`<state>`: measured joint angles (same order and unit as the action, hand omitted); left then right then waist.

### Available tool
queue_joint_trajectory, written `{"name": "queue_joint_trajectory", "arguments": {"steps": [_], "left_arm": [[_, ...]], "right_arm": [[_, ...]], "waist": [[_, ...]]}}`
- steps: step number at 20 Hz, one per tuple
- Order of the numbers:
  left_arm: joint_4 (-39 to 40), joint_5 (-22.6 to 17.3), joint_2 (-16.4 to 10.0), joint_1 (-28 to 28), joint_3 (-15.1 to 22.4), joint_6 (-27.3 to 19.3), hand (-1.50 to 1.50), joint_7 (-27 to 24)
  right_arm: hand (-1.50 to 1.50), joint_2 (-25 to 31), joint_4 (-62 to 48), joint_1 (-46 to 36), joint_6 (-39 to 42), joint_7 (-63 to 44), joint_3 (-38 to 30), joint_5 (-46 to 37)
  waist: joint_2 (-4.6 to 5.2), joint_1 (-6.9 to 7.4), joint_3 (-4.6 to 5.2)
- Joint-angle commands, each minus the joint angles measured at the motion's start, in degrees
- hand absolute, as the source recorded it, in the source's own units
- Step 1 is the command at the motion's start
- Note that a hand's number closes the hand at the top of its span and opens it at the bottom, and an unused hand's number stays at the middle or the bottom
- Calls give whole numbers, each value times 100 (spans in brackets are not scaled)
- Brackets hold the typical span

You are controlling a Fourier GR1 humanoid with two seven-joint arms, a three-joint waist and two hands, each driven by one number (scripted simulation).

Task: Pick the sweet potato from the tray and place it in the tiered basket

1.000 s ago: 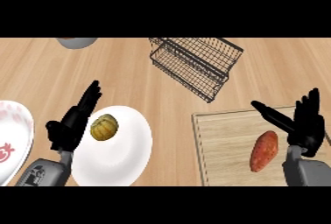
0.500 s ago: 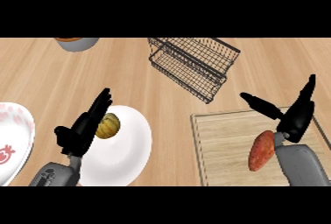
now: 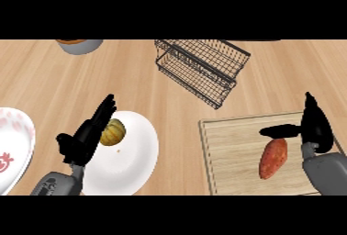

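Right robot hand [image 3: 316,128] open beside sweet potato [image 3: 273,158] on tray [image 3: 230,156]; should drop over its middle, curl across the narrow width, then lift toward tiered basket [image 3: 203,69].

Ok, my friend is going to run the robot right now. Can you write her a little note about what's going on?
The left hand is open, fingers straight, over the left side of the white plate, holding nothing.
The right hand is open, fingers up, thumb pointing left just past the far end of the sweet potato; no grip yet.
The sweet potato lies on the wooden tray.
The tiered basket stands further back, left of the tray; I see nothing in it.
Done: nothing. Left: grasp the sweet potato, lift it, set it in the basket.
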<state>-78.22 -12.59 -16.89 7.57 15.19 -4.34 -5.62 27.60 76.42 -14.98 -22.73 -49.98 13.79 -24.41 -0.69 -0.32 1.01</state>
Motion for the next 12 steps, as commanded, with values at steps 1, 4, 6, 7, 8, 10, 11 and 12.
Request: {"name": "queue_joint_trajectory", "arguments": {"steps": [1, 4, 6, 7, 8, 10, 11, 12], "left_arm": [[-30, -12, 66, 51, 45, 12, 0, 69], [110, 11, 172, -72, 93, 11, 0, -72], [273, -26, 75, -52, -80, 65, 0, -230], [106, -82, 15, -28, -99, 106, 0, -63], [64, 2, 97, -189, 27, 63, 0, -160], [320, -26, 90, -82, -96, 109, 0, -275], [141, -38, 31, -159, -107, 95, 0, -191], [245, -8, 55, -173, -94, 113, 0, -295]], "right_arm": [[-150, 346, 330, -439, 1493, -1499, 441, 39], [-150, 311, 900, -947, 2297, -2582, 579, 290], [-150, 308, 1254, -1082, 2607, -3174, 598, 442], [-150, 280, 1341, -1148, 2677, -3465, 614, 450], [-150, 294, 1438, -1139, 2807, -3498, 585, 551], [-150, 250, 1360, -1200, 2840, -3509, 526, 537], [-150, 256, 1522, -1017, 2819, -3513, 573, 498], [-150, 217, 1211, -1323, 2833, -3516, 483, 409]], "waist": [[-32, 49, -8], [-28, 17, -31], [-25, -67, -42], [-24, -30, -58], [-38, -49, -56], [-4, -101, -55], [-33, -120, -59], [-4, -48, -50]]}}
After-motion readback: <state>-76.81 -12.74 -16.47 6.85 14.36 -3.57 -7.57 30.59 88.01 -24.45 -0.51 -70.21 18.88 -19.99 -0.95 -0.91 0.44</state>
